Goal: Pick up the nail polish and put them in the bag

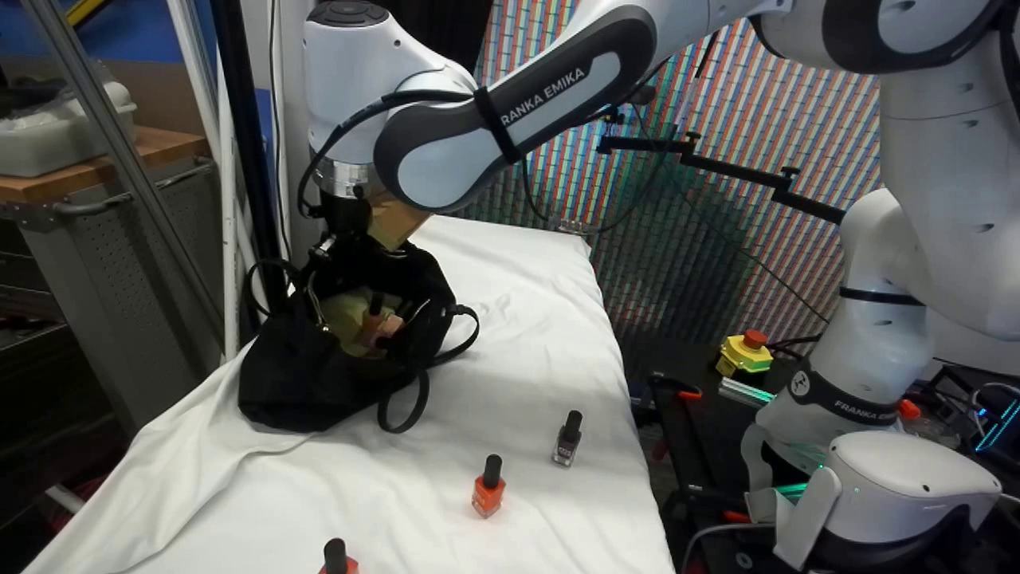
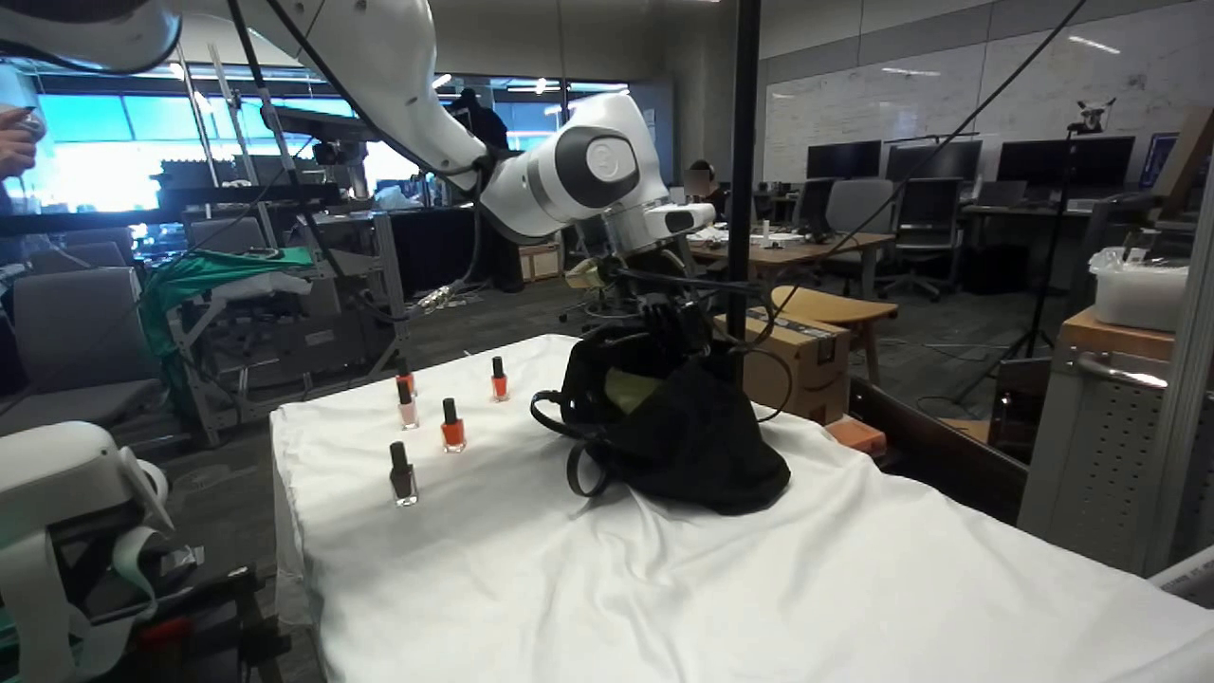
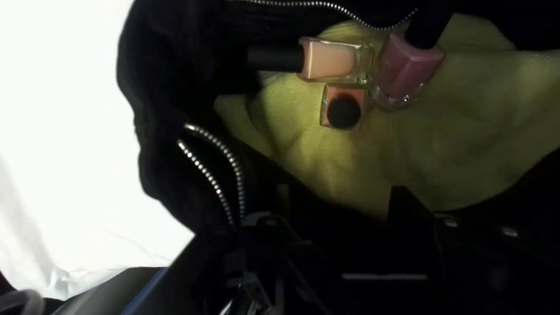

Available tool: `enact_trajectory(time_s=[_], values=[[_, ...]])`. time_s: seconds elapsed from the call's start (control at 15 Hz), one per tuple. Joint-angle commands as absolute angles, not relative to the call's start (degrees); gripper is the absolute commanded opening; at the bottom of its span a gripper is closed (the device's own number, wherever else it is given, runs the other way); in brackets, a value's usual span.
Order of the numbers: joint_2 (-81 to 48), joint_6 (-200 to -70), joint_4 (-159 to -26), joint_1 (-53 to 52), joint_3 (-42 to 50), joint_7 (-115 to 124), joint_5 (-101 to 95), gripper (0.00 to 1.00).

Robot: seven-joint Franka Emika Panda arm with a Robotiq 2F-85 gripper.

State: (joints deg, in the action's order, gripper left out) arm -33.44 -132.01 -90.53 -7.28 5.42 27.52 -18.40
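The black bag (image 1: 307, 383) stands unzipped on the white-covered table, strap loops hanging off it; its yellowish-green lining (image 3: 472, 109) shows in the wrist view. Inside lie a peach nail polish (image 3: 330, 59) on its side, a tilted pink nail polish (image 3: 407, 65) and an orange nail polish (image 3: 326, 109) seen cap-on. My gripper (image 3: 339, 194) points down at the bag's mouth, fingers spread, nothing visible between them. Out on the cloth stand a dark nail polish (image 2: 404, 482), orange-red nail polish (image 2: 453, 433), pale pink nail polish (image 2: 408, 411) and several bottles altogether, including a farther orange nail polish (image 2: 500, 384).
The white cloth (image 1: 518, 319) covers the table, whose edge drops off beside the dark bottle. A white headset (image 1: 908, 486) and a yellow emergency stop (image 1: 741, 356) sit by the robot's base. A cardboard box (image 2: 797, 365) stands behind the bag.
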Motion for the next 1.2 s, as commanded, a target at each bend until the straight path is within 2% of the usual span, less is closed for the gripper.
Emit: enact_trajectory(time_s=[0.0,0.53,1.13], values=[[-33.75,-130.66,-88.92,-8.45,6.64,26.91,-18.05,0.97],[-26.77,-126.83,-97.88,-8.73,4.1,23.47,-15.6,1.0],[-12.41,-125.14,-115.98,-7.91,1.7,24.17,-11.35,1.0]])
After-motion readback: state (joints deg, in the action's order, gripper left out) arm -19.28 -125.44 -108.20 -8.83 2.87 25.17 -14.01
